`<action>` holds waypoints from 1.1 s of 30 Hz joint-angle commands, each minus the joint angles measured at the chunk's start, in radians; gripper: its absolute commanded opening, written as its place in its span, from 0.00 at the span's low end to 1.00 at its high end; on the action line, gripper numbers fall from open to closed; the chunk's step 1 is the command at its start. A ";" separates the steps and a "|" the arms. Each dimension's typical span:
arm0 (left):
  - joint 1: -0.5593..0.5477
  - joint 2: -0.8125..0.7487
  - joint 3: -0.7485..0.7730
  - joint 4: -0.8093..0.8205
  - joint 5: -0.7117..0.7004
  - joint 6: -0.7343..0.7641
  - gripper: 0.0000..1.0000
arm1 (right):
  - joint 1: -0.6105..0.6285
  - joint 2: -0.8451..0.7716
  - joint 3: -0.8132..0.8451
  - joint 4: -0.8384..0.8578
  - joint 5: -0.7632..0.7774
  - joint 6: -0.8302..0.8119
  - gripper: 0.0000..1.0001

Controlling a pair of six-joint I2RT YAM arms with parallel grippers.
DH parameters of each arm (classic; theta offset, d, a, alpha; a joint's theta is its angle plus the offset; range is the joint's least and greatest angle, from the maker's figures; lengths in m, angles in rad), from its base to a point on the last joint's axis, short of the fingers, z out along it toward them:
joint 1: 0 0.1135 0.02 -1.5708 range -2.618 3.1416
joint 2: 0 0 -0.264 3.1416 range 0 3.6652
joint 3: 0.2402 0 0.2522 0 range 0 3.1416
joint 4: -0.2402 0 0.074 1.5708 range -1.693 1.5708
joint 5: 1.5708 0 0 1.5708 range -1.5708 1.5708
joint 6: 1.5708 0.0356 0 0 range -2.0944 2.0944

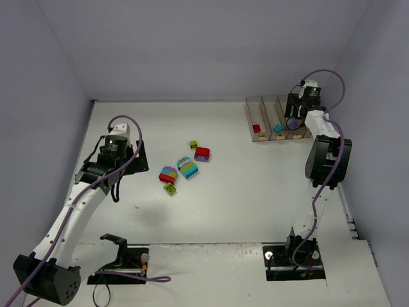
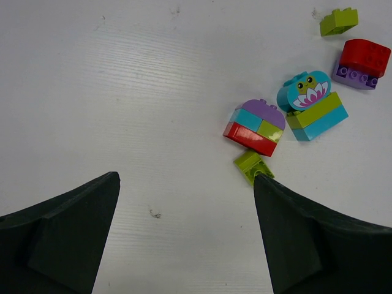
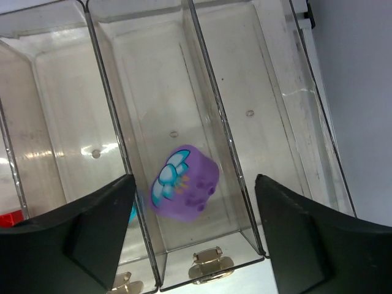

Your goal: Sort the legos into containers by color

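Over at nine o'clock on the white table (image 1: 243,204), the left claw (image 2: 185,184) hangs released, its two matte black wedge fingers spread wide with only bare tabletop between them. The fingertip (image 2: 275,202) on the right of the wrist view overlaps the edge of a small lime brick (image 2: 250,165); whether they touch I cannot tell.

From that claw the other loose legos (image 1: 187,167) fan out toward one and two o'clock. There is a domed stack (image 2: 256,127) of red, teal and lime under a purple cap. Next comes a round teal piece (image 2: 306,89) printed with a frog and flower, seated on lime and teal layers. Beyond it are a glossy red brick on a purple one (image 2: 361,58) and, farthest off, another lime brick (image 2: 338,21). In the top view this cluster of studded hard plastic sits near the middle of the table.

At two o'clock, near the far wall, stand the containers (image 1: 254,109), four narrow clear bins joined side by side, with brass-coloured latches (image 3: 205,263) at their near ends. The leftmost holds a red brick (image 1: 257,128), the next a teal one (image 1: 278,128).

The right claw (image 3: 195,184) hovers over the third bin, fingers parted and gripping nothing. A rounded purple brick (image 3: 184,184) with a blue-and-white flower print shows inside that bin between the fingers, clear of both. Whether it rests on the bin floor cannot be told.

Plain lavender-grey walls (image 1: 192,45) close in the table.
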 commanded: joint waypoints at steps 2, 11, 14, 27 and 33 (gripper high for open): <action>0.003 0.010 0.055 0.067 0.017 0.003 0.84 | 0.016 -0.128 0.042 0.039 -0.031 -0.002 0.78; 0.003 -0.015 0.070 0.049 0.006 0.005 0.84 | 0.240 -0.346 -0.128 0.029 -0.098 0.050 0.75; 0.004 -0.030 0.070 0.027 0.004 0.003 0.84 | 0.384 -0.419 -0.237 0.043 -0.091 0.104 0.75; 0.003 -0.136 0.047 -0.071 -0.097 -0.032 0.84 | 0.989 -0.426 -0.439 0.101 0.000 0.275 0.74; 0.004 -0.165 0.043 -0.098 -0.108 -0.041 0.84 | 1.127 -0.337 -0.407 0.101 0.011 0.295 0.72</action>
